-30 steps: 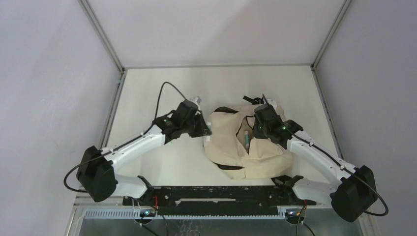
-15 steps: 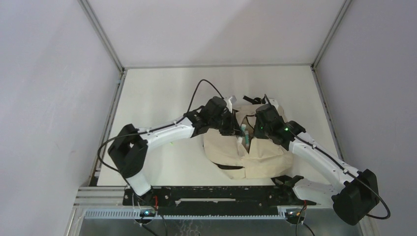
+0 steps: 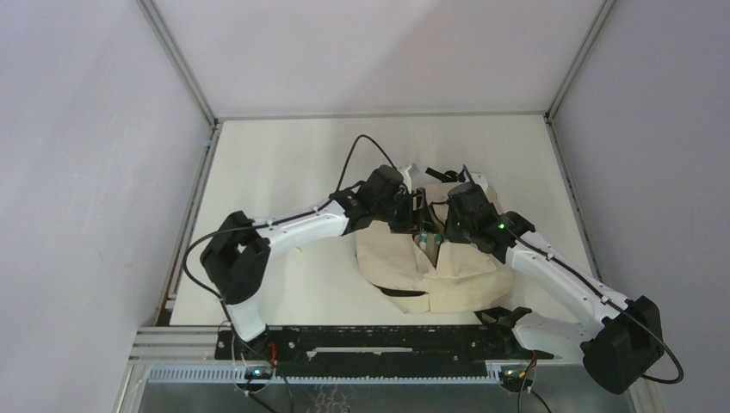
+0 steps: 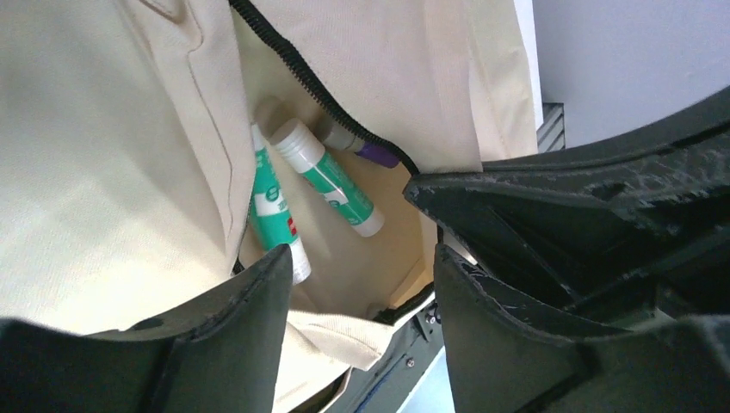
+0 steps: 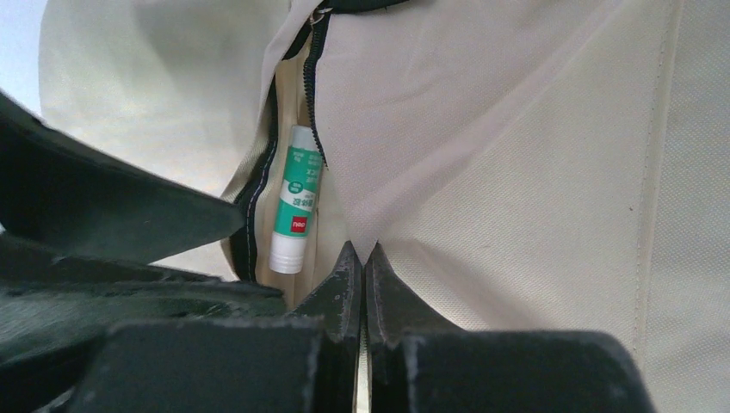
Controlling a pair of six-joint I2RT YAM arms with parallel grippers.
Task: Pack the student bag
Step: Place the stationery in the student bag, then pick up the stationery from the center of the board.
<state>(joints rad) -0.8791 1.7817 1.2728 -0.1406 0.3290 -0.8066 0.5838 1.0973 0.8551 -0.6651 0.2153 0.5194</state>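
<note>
Student bag (image 3: 448, 267) lying on the surface (image 3: 284, 155), mouth unzipped. Right pincer (image 5: 363, 258), fingers together, pinches the canvas lip. Left pincer (image 4: 357, 258) hangs over the opening, fingers apart and empty, with two glue sticks (image 4: 327, 176) inside. Good practice: hold the lip taut and lift the left arm straight out, clear of the zip (image 4: 284, 52).

The top camera is fixed high behind the arm bases, looking down and forward over the whole table (image 3: 284, 155). The wrist cameras sit just behind the left gripper (image 4: 357, 258) and right gripper (image 5: 361, 251), each aimed at very close range into the bag (image 4: 103, 155) opening. All three views share that opening and the glue stick (image 5: 295, 202) in it.
</note>
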